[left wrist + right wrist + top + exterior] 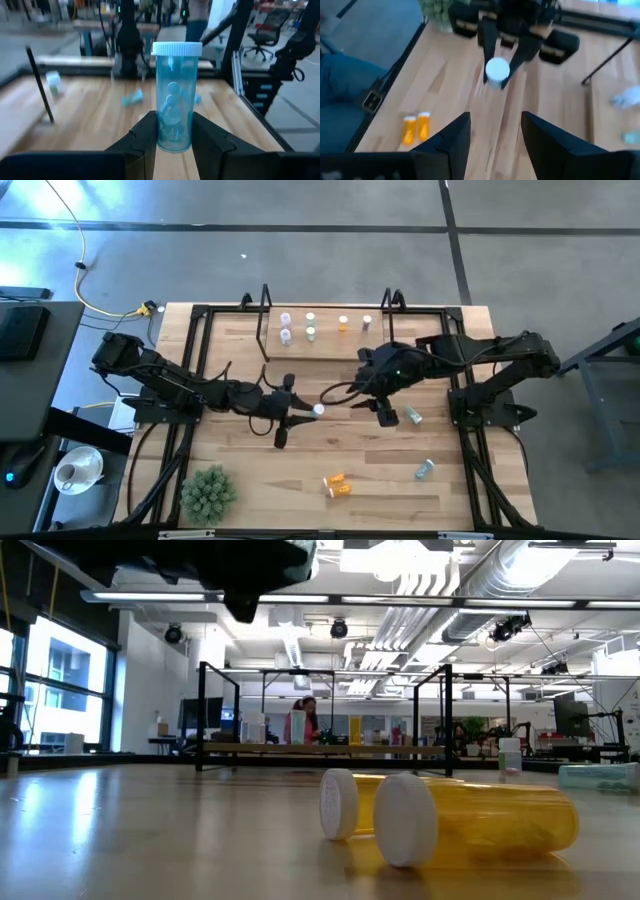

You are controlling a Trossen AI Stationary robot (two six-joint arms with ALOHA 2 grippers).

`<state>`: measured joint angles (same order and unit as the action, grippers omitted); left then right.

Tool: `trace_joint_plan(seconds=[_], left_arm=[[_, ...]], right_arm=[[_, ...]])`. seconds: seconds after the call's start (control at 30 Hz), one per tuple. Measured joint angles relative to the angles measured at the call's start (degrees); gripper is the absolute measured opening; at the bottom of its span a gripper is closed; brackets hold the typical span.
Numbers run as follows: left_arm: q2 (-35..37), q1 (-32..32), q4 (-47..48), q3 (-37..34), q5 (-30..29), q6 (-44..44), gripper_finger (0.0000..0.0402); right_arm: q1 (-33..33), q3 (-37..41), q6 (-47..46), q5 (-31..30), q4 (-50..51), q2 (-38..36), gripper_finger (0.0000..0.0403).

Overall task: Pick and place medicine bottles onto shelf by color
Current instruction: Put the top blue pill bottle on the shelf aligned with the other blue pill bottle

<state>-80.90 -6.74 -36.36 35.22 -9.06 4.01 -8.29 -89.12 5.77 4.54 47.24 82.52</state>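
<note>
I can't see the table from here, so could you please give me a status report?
Left claw shut on teal bottle. Right claw open, facing it. Nothing between.

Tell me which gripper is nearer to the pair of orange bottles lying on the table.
Left, narrowly. The left gripper, shut on a teal bottle, hangs farther back and left of the orange bottles. The right gripper, open and empty, hangs farther back and right, slightly farther off.

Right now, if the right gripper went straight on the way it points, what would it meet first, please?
Most likely the blue bottle held in the left gripper: it sits directly ahead of the right gripper, whose fingers are open and empty. How far ahead is hard to judge.
</note>
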Motion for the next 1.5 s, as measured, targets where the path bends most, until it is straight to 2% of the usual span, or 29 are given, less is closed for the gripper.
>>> trace_joint_plan(seconds=[0.13,0.4,0.7,0.87,1.37,1.5], left_arm=[[0.01,1.16,-4.10,0.00,-0.02,-2.59,0.0090],[0.02,4.14,-3.88,0.94,1.76,-2.77,0.0090],[0.02,4.26,-3.68,0.94,2.43,-4.26,0.0090],[0.02,4.26,-3.29,0.96,2.39,-4.24,0.0090],[0.02,4.26,-4.17,0.96,1.92,-4.23,0.0090],[0.02,4.26,-3.87,0.96,1.53,-4.23,0.0090]], right_arm=[[0.41,0.00,2.33,-0.02,-5.29,0.29,0.0165],[1.30,0.00,7.11,0.04,-11.84,4.21,0.0165],[4.18,0.00,5.85,1.26,-15.50,8.16,0.0165],[5.23,0.00,4.16,6.02,-15.42,8.87,0.0165],[5.31,0.02,3.32,5.38,-14.66,11.04,0.0165],[5.31,0.02,3.38,5.38,-14.49,11.04,0.0149]])
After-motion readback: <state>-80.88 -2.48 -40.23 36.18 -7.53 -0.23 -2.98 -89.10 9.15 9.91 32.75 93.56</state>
